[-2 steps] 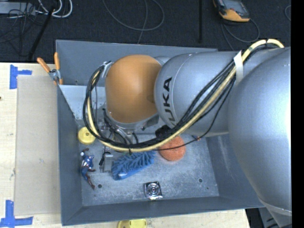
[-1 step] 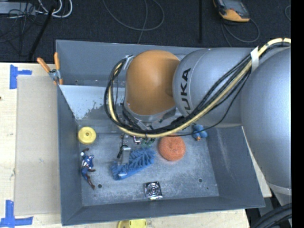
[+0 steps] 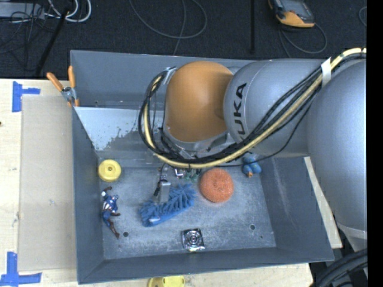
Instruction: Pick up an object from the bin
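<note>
Bearing "UKA" lettering, arm [image 3: 269,91] overhangs blue brush [image 3: 170,205].

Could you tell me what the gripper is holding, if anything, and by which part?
It cannot be told: the gripper sits at the upper edge of the blue bristly brush mid-bin, but no hold is visible.

The arm [image 3: 281,109] enters from the 3 o'clock side of the view and extends toward 9 o'clock. An orange cover [image 3: 194,100] caps the wrist at the arm's 9 o'clock end. Black and yellow cables [image 3: 179,159] loop round the cover from its 9 o'clock side to its 5 o'clock side, then run back along the arm toward 2 o'clock. The gripper [image 3: 162,190] projects from beneath the cover at its 7 o'clock edge.
</note>
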Controlling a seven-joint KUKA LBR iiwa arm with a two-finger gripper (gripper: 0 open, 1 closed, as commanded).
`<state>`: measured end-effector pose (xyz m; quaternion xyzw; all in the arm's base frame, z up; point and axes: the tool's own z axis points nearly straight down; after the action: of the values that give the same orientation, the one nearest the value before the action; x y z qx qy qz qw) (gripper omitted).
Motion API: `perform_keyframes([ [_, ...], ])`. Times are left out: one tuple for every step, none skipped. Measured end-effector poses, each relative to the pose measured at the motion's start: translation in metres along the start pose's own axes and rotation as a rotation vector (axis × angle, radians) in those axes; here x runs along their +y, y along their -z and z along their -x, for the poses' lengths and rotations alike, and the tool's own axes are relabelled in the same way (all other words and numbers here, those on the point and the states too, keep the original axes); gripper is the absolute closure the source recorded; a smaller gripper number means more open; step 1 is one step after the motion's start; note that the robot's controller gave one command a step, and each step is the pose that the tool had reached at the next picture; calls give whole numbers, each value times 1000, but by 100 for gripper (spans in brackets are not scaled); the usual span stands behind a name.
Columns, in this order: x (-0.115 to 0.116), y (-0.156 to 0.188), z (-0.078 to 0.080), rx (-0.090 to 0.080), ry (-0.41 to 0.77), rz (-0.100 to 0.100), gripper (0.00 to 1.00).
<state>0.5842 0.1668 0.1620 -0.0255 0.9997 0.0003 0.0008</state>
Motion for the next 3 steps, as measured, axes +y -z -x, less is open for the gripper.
perform_keyframes([
  [-4,6,3,6,59,-3,0],
  [-32,-21,-8,-6,358,1,0],
  [-62,-58,-14,3,189,0,0],
])
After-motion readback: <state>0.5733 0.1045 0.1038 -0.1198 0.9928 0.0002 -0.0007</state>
